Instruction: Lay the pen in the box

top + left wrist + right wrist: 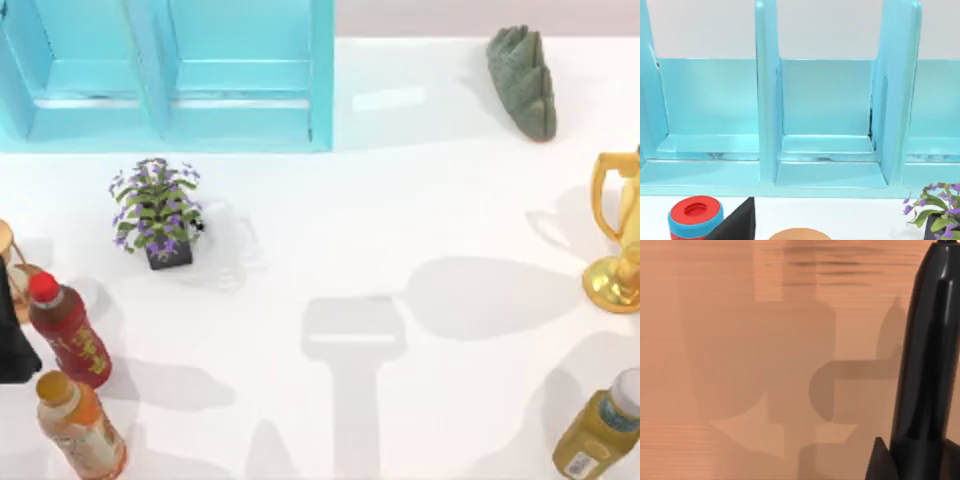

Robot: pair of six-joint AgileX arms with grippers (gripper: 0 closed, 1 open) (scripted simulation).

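The box [320, 90] is large and light turquoise and stands at the table's back left, with an inner divider [158, 70] splitting it into compartments. The left wrist view looks straight at the box [767, 100] and its open compartments. In the right wrist view the pen [927, 365], a glossy black shaft, rises close to the camera above a tan wood-grain surface. My right gripper [905, 465] appears shut on the pen's lower end, and one dark finger [880, 460] shows beside it.
A potted purple-flowered plant [155, 212] stands in front of the box. A red-capped bottle [68, 335], an orange-capped bottle [80, 430] and a black object [12, 335] crowd the left edge. A green lump [522, 80], a gold trophy [618, 235] and a yellow bottle [600, 430] line the right.
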